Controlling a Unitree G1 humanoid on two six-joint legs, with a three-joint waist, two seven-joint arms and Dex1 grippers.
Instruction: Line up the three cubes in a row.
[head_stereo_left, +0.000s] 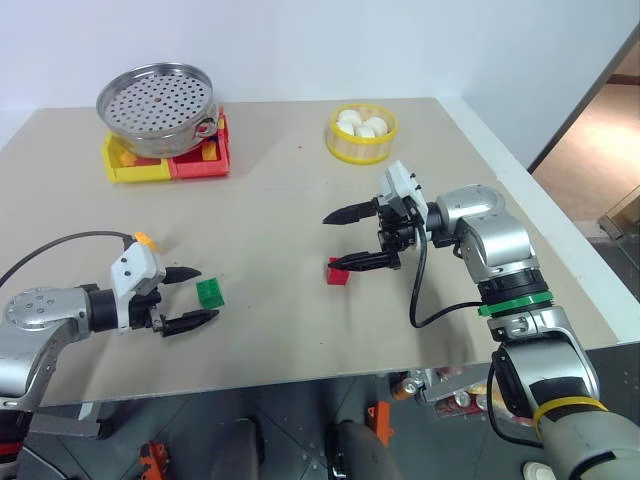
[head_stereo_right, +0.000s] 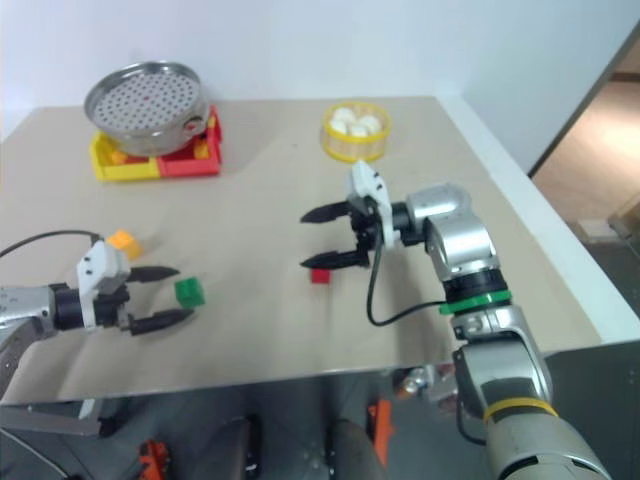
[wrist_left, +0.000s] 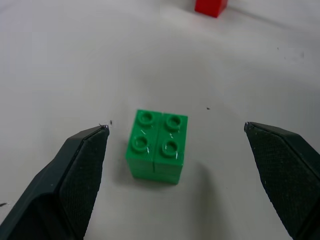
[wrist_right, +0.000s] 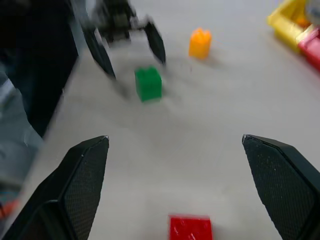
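Nearest, on the matte beige bench (head_stereo_left: 280, 330), a green studded brick (head_stereo_left: 211, 292) is flanked untouched by the wide-spread left gripper (head_stereo_left: 193, 297), an orange-yellow brick (head_stereo_left: 144, 240) lying just behind. Mid-bench, a red brick (head_stereo_left: 338, 272) is sited beneath the wide-open right gripper (head_stereo_left: 343, 240). Farthest are listed a perforated steel pan (head_stereo_left: 156, 108) over red and yellow trays (head_stereo_left: 168, 165) and a yellow tub (head_stereo_left: 362, 135) of white balls.
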